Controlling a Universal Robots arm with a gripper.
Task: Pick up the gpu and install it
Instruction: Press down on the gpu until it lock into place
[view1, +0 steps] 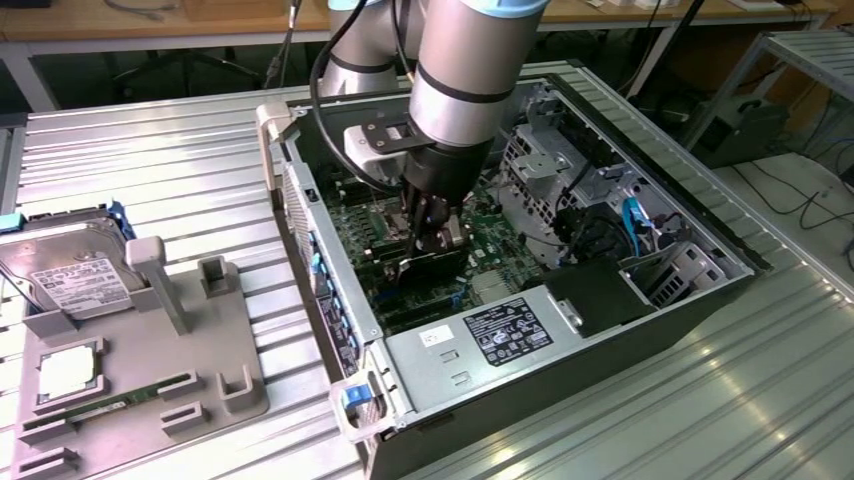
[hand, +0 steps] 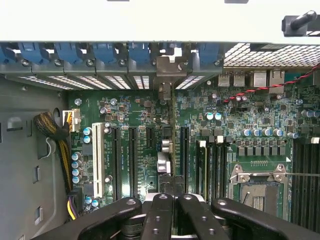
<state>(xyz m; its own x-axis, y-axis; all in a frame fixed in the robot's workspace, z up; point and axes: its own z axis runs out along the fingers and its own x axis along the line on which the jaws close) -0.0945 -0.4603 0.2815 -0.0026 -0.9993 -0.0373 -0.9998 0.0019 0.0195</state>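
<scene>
Inside the case, claw (view1: 434, 240) grips the upright gpu (view1: 430, 268).

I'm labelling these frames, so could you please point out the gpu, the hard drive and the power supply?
gpu (view1: 430, 262): exterior view, on the dark card's upper edge below the end effector.
hard drive (view1: 67, 272): exterior view, on its white label.
power supply (view1: 507, 332): exterior view, on its black label.
</scene>
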